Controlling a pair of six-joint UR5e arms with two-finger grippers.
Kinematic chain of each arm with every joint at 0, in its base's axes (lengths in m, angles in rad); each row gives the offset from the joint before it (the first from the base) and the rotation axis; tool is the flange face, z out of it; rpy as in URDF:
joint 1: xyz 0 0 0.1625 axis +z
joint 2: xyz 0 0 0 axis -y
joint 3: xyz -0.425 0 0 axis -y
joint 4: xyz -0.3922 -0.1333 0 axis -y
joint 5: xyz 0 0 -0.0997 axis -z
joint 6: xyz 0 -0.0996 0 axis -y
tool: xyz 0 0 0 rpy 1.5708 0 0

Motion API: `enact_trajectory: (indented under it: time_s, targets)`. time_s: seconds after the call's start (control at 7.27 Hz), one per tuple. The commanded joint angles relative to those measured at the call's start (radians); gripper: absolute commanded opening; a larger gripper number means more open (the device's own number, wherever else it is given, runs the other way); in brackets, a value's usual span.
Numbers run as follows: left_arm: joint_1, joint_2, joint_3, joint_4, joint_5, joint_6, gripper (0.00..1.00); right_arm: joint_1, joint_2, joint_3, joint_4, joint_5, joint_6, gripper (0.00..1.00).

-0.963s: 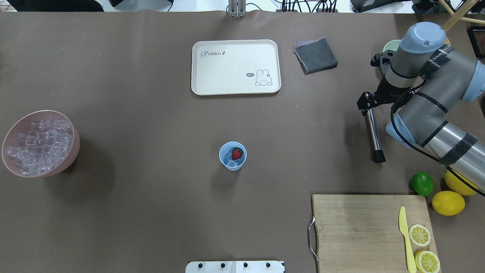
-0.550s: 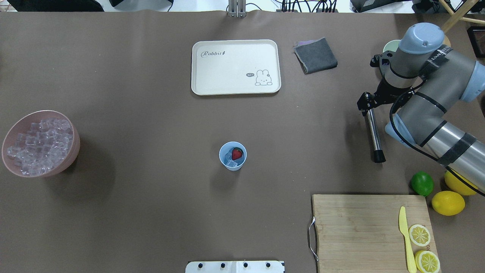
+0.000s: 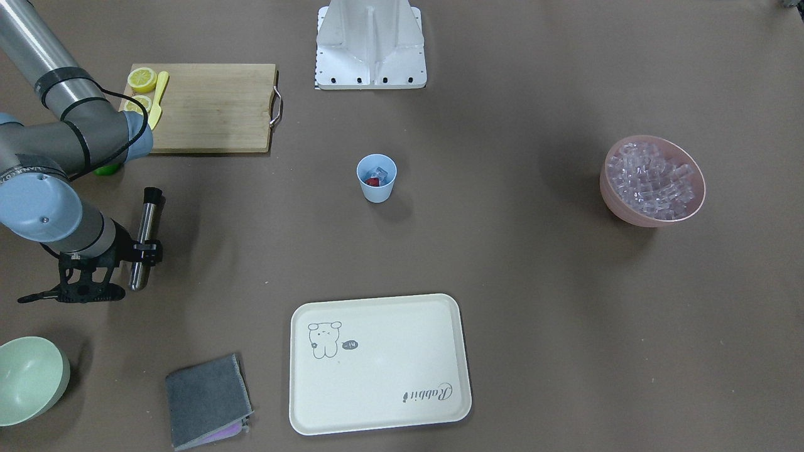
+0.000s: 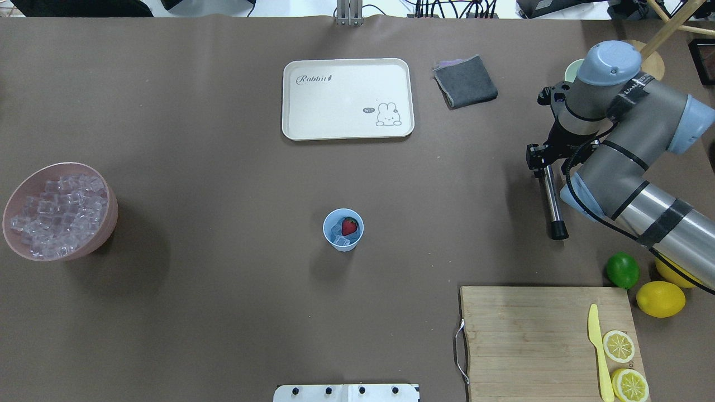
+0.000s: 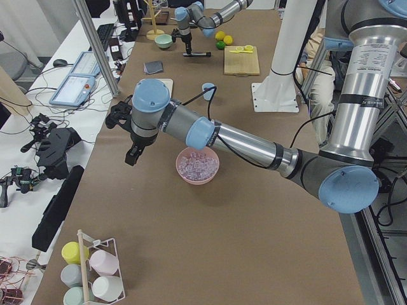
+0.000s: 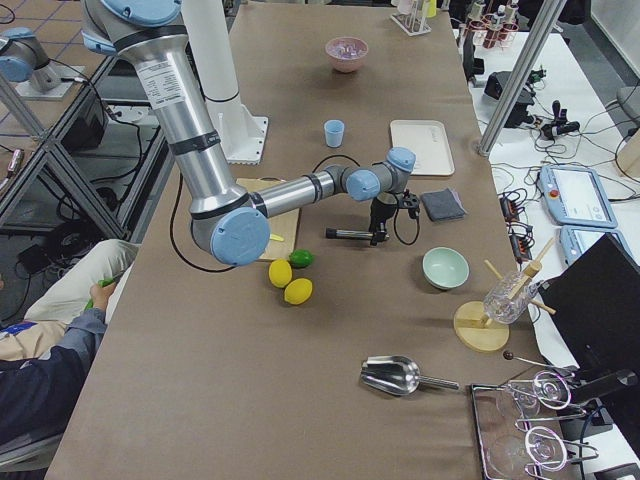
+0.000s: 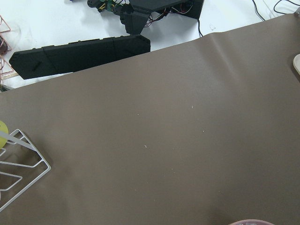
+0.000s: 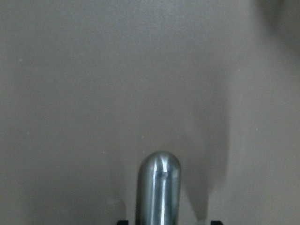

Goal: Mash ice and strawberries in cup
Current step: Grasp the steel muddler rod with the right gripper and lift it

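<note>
Cream tray [image 4: 346,100] near grey cloth [image 4: 465,81] — cutting board [image 4: 525,335] carries lemon halves [image 4: 618,345], yellow knife [image 4: 597,349].

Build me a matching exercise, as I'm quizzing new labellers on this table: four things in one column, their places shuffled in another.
Things:
1. strawberry
2. metal muddler
3. yellow knife
4. lime

Places:
A. on the wooden cutting board
B. in the light blue cup
C. beside the whole lemons
D. in the right gripper's jaws

Pairs: 1-B, 2-D, 3-A, 4-C
</note>
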Motion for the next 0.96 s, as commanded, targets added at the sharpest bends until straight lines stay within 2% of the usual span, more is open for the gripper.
enact_trajectory:
  time_s: [0.0,0.14,0.55,0.83]
  targets:
    - [-0.001,0.000,-0.005,0.000,0.000,0.000,0.98,-0.004,0.002,0.000,-0.002,0.000,0.002,0.44]
    - [-0.001,0.002,-0.005,0.000,0.000,0.001,0.98,-0.005,0.002,0.000,0.000,0.000,0.015,0.00]
    - [-0.006,-0.006,-0.010,0.003,0.005,0.000,0.98,0.003,0.036,0.005,-0.003,0.000,0.021,0.00]
    - [0.000,-0.015,-0.008,0.005,0.005,0.000,0.98,0.033,0.039,0.066,-0.006,-0.024,0.021,0.00]
